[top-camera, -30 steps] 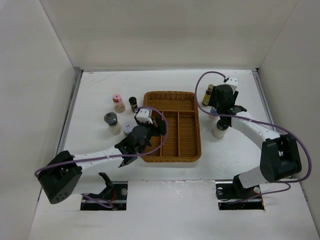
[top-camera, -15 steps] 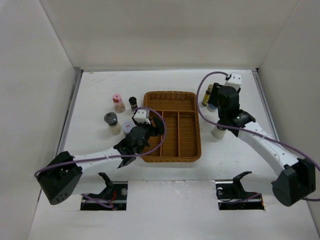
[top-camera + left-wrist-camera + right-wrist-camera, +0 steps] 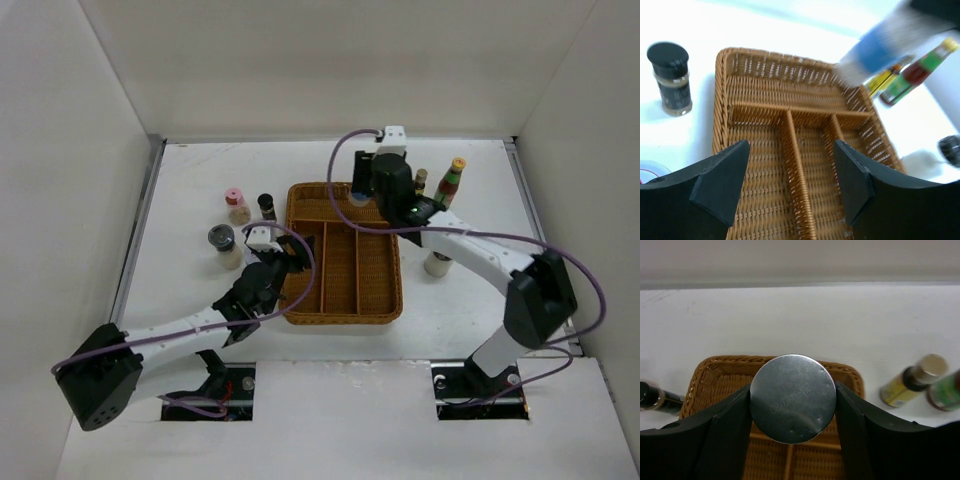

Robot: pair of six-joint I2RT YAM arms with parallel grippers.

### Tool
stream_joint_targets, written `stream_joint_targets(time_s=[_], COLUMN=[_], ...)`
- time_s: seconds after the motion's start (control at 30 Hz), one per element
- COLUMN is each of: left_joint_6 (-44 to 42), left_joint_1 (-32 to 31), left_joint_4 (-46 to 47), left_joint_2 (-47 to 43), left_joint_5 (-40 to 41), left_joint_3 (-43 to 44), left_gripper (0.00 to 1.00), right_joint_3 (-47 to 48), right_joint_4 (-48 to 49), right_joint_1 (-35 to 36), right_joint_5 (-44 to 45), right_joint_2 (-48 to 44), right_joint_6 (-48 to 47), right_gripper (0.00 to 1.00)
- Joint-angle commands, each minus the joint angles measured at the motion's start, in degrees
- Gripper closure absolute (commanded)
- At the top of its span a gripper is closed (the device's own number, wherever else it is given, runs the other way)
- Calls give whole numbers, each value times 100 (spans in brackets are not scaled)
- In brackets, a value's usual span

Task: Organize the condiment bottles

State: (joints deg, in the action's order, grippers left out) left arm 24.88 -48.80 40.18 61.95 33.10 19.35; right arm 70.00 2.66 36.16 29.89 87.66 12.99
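My right gripper (image 3: 363,192) is shut on a silver-capped bottle (image 3: 793,397) with a blue and white label, held above the back compartment of the brown wicker tray (image 3: 385,298). The bottle shows blurred in the left wrist view (image 3: 880,45). My left gripper (image 3: 291,262) is open and empty over the tray's left edge. On the left stand a pink-capped jar (image 3: 235,200), a black-capped jar (image 3: 266,205) and a grey-capped jar (image 3: 222,242). On the right stand a tan-capped yellow bottle (image 3: 419,181), a yellow-capped sauce bottle (image 3: 451,180) and a black-capped white jar (image 3: 438,263).
The tray has a cross section at the back and three long sections (image 3: 765,200), with nothing lying in them. A white and red lid (image 3: 647,169) lies left of the tray by my left gripper. White walls enclose the table on three sides.
My right arm swung left from the bottles on the right, carrying the silver-capped bottle to above the tray's back. My left gripper drew back slightly toward the near left.
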Motion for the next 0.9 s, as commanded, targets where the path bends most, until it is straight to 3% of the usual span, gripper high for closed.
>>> stream_joint_targets(time_s=[0.0,0.27,0.7,0.87], left_joint_6=[60,52,78,96], left_joint_1=[-3,15,226,252], left_joint_4=[473,693,754,763], left_joint_2=[-464,-1211,-1441,-1406], left_joint_5=[152,161,355,364], left_joint_3=[-151,-467,-643,-652], left_gripper=[33,34,35,34], right_joint_3=[751,1315,1113,1174], right_joint_4=[824,772,701,649], right_joint_1=[220,422,413,405], right_joint_5=[-194,-265,-264,-387], right_joint_2=[610,1719,1667,1789], right_joint_6=[-43,-34,-87,-78], right_gripper=[52,51,48,38])
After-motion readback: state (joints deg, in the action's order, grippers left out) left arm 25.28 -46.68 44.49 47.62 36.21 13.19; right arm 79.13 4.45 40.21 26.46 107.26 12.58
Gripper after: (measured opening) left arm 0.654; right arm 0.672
